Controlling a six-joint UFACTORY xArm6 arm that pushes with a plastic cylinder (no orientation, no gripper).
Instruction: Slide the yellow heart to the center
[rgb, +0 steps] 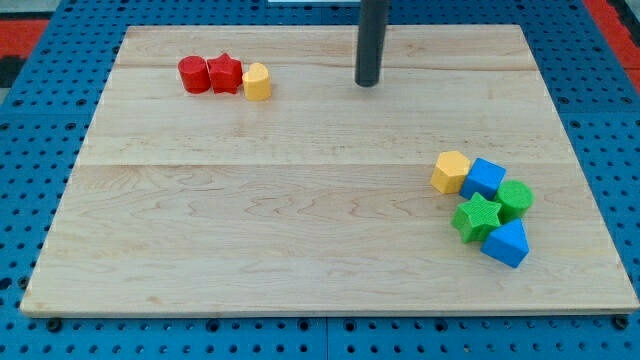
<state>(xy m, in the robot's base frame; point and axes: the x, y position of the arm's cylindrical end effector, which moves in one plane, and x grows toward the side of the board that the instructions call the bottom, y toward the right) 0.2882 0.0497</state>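
Note:
The yellow heart (258, 81) lies near the board's top left, touching a red star (226, 73) on its left. A red cylinder (193, 74) sits left of the star. My tip (367, 83) rests on the board near the top centre, well to the right of the yellow heart and apart from every block.
A cluster sits at the view's right: a yellow hexagon (451, 171), a blue block (483, 178), a green cylinder-like block (514, 198), a green star (477, 217) and a blue triangular block (506, 243). The wooden board (300, 230) lies on a blue pegboard.

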